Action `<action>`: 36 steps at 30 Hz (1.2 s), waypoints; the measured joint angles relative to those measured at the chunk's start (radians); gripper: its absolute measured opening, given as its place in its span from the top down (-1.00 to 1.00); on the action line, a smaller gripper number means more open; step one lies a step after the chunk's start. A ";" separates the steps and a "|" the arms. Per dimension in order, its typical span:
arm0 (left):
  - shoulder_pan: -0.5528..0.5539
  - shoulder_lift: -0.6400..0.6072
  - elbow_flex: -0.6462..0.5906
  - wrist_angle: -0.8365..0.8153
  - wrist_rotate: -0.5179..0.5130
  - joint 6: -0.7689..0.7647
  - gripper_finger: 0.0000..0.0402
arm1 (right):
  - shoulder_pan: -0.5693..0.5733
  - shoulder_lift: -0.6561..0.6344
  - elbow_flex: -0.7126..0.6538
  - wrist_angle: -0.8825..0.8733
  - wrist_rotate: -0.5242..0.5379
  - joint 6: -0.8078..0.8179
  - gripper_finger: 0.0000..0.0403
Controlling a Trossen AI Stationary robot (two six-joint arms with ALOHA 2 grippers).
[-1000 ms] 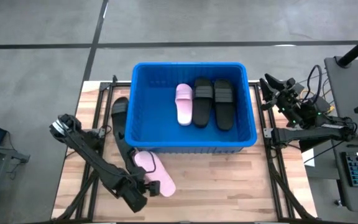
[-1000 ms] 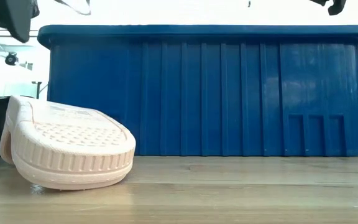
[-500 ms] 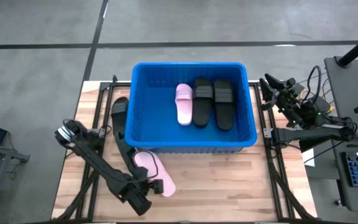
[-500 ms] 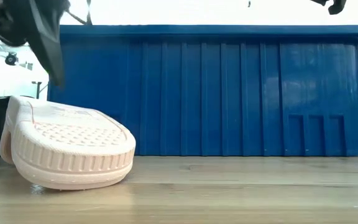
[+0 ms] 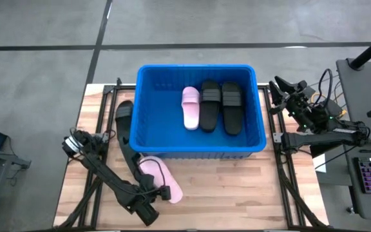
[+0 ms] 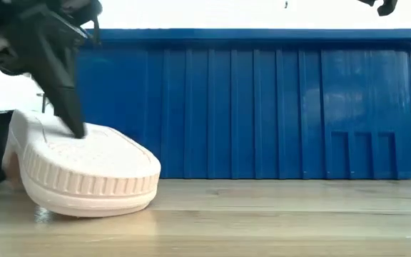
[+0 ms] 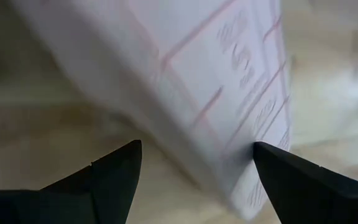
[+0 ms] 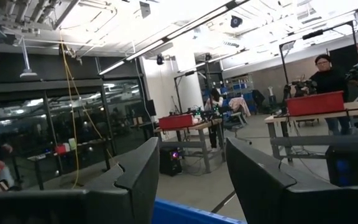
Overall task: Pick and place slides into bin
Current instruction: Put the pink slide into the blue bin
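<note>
Left claw [image 5: 161, 192] lowered, fingers apart astride pale pink slide [image 5: 160, 178], ridged sole up

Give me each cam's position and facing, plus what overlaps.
High: overhead, straight down on the blue bin; both arms show.
Low: table height, facing the bin's wall; left claw on the pink slide.
Left wrist: close over the pink slide, open fingers astride it.
Right wrist: looks over the bin rim into the room; right claw, people beyond.
Shared: pink slide in high, low, left wrist.
</note>
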 joint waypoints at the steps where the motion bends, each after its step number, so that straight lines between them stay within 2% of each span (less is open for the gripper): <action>1: 0.002 0.001 -0.001 -0.002 -0.019 0.000 -0.47 | 0.000 0.000 0.000 0.000 0.000 0.000 0.13; 4: 0.002 0.004 -0.005 -0.010 -0.077 -0.002 -0.47 | 0.000 0.000 0.000 0.000 0.000 0.000 0.13; 22: 0.035 0.011 -0.016 0.056 -0.155 0.022 -0.43 | 0.000 0.001 0.000 0.000 0.000 0.005 0.13; 26: 0.037 0.012 -0.025 0.074 -0.164 0.045 -0.24 | 0.000 0.001 0.000 0.000 0.000 0.008 0.13; 36: 0.046 0.007 -0.024 0.091 -0.199 0.058 0.56 | 0.000 0.001 0.000 0.000 0.000 0.008 0.13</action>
